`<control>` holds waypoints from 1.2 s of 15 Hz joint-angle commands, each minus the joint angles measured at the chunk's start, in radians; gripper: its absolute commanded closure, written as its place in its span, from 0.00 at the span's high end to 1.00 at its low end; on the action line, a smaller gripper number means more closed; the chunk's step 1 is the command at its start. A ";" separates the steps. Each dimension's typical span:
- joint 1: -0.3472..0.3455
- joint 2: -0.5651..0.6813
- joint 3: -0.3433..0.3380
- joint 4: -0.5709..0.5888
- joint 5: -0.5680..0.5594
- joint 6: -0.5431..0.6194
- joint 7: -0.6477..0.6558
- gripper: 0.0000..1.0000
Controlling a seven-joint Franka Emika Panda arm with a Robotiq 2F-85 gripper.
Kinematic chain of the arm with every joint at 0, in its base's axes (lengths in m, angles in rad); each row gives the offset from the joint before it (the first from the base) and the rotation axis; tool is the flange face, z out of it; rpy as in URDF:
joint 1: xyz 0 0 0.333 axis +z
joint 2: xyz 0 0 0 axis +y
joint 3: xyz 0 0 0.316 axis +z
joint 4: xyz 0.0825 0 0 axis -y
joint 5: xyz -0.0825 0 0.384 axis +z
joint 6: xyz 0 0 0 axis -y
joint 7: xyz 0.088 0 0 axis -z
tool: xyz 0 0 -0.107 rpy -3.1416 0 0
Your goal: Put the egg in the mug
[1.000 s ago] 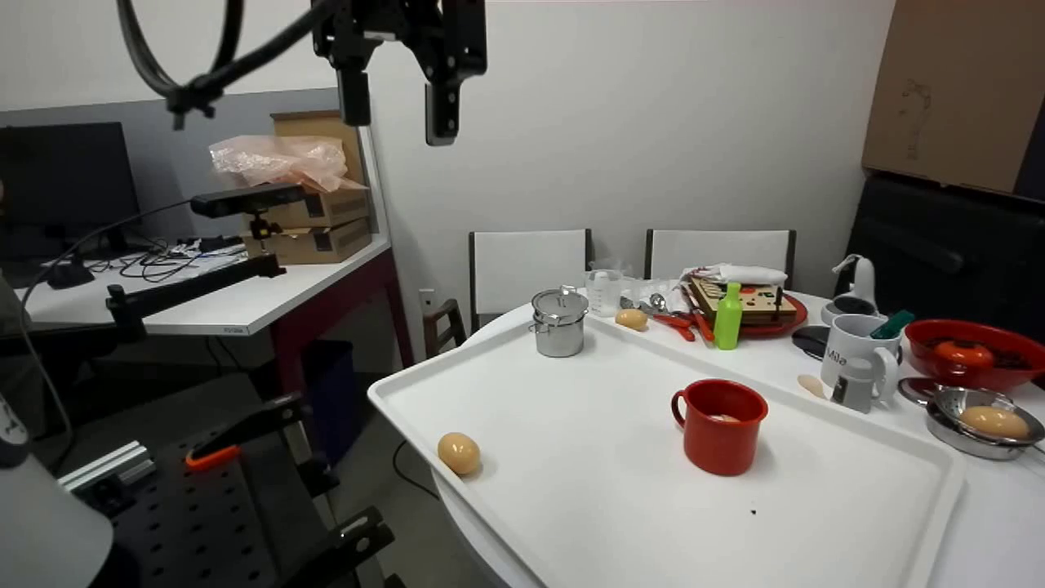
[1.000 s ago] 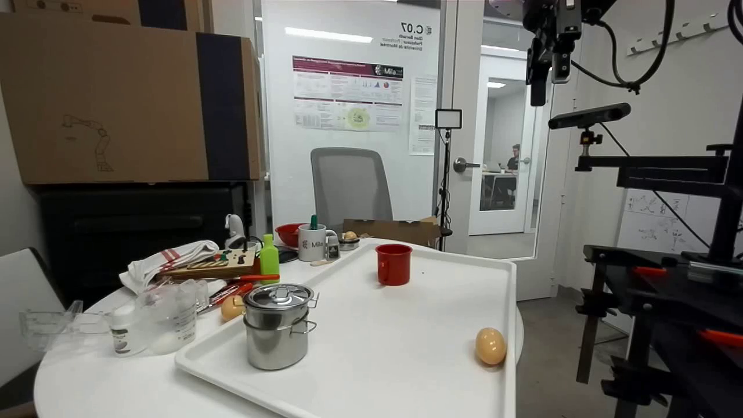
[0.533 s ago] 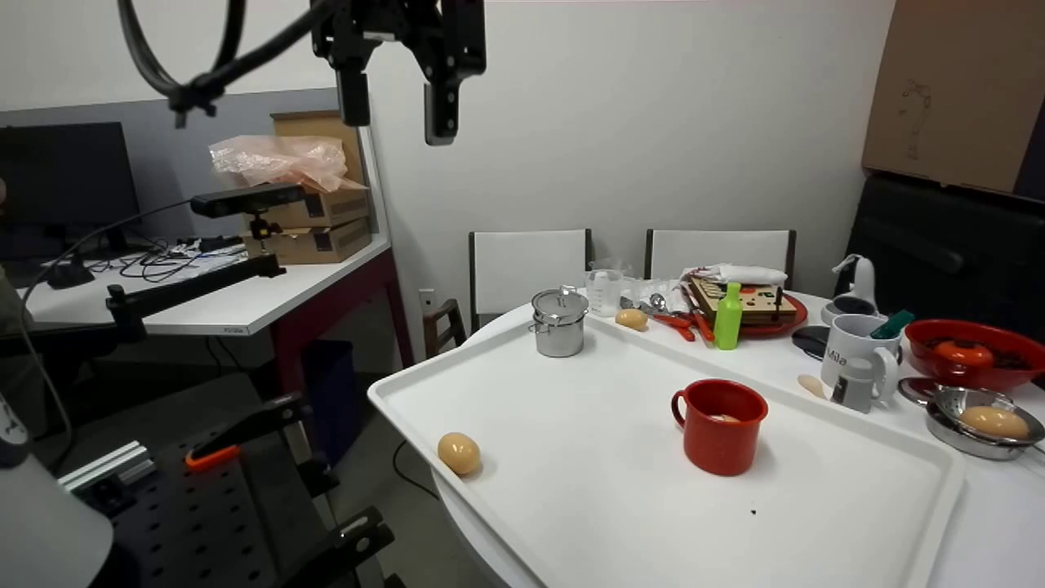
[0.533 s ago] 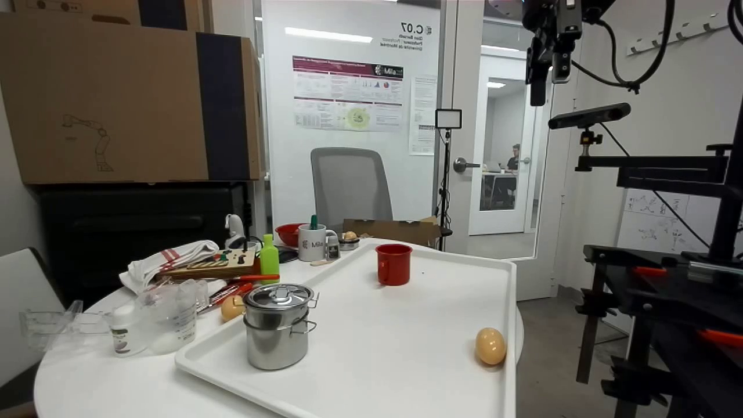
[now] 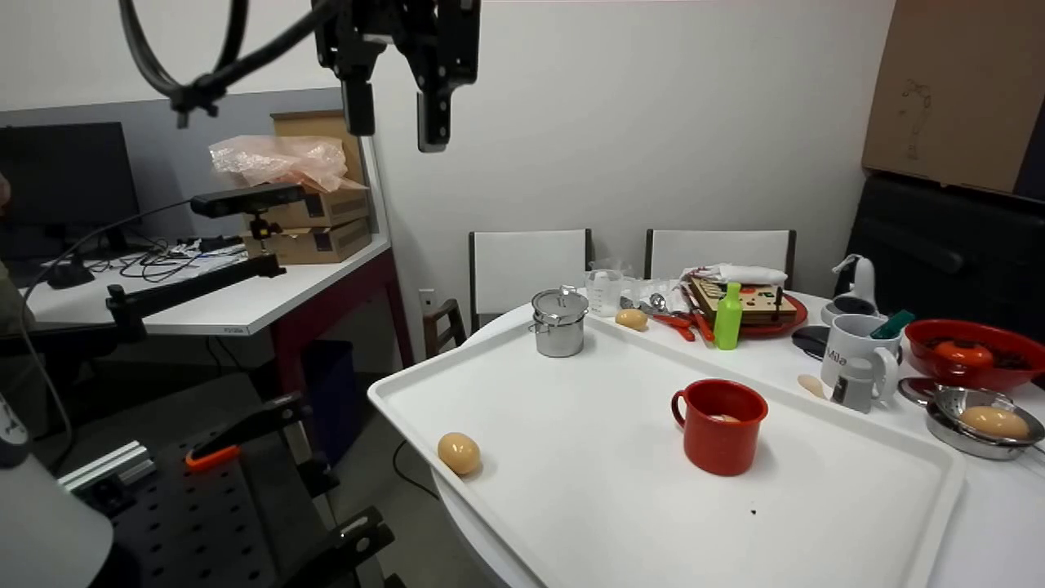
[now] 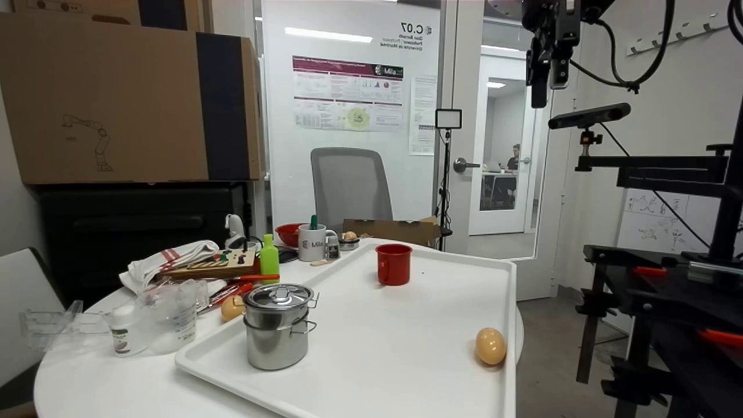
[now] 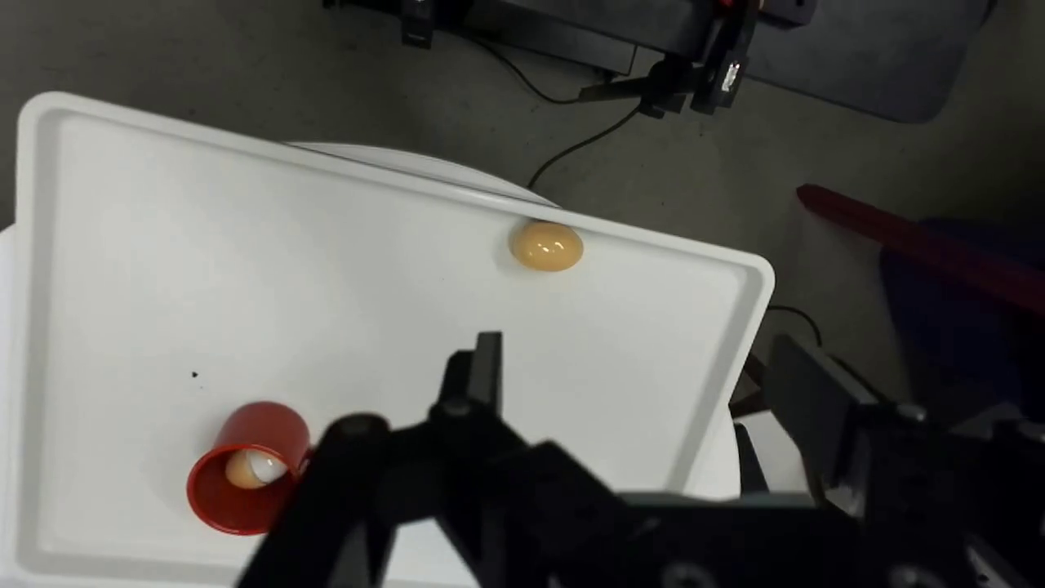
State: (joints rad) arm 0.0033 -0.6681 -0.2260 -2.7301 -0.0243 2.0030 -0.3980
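Observation:
The tan-brown egg [image 5: 459, 453] lies on the white tray [image 5: 571, 457] against its edge; it also shows in an exterior view [image 6: 490, 346] and the wrist view [image 7: 546, 247]. The red mug [image 5: 722, 441] stands upright on the tray, its handle on the side; it also shows in an exterior view [image 6: 394, 266] and the wrist view [image 7: 265, 429]. Inside the mug lies a rounded tan-and-white thing [image 7: 255, 469], partly hidden. My gripper [image 5: 396, 135] is open and empty, high above the tray; its spread fingers also show in the wrist view [image 7: 637, 351].
A lidded steel pot [image 6: 277, 331] stands at a tray corner. Beyond the tray are a second egg [image 5: 631, 319], a green bottle [image 5: 728, 318], a white mug [image 5: 853, 351], a red bowl [image 5: 971, 359] and a steel bowl [image 5: 963, 437] holding a tan egg-like thing.
My gripper has closed slightly, and its fingertips appear a little nearer each other in an exterior view. The egg, mug and tray have not moved.

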 commanded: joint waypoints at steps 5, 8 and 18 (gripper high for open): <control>-0.005 0.025 0.011 0.009 0.013 0.017 -0.006 0.73; -0.006 0.026 0.012 0.008 0.011 0.019 -0.007 0.66; -0.007 0.022 0.011 0.005 0.010 0.016 -0.008 0.50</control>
State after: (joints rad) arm 0.0033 -0.6545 -0.2232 -2.7299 -0.0242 2.0128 -0.3980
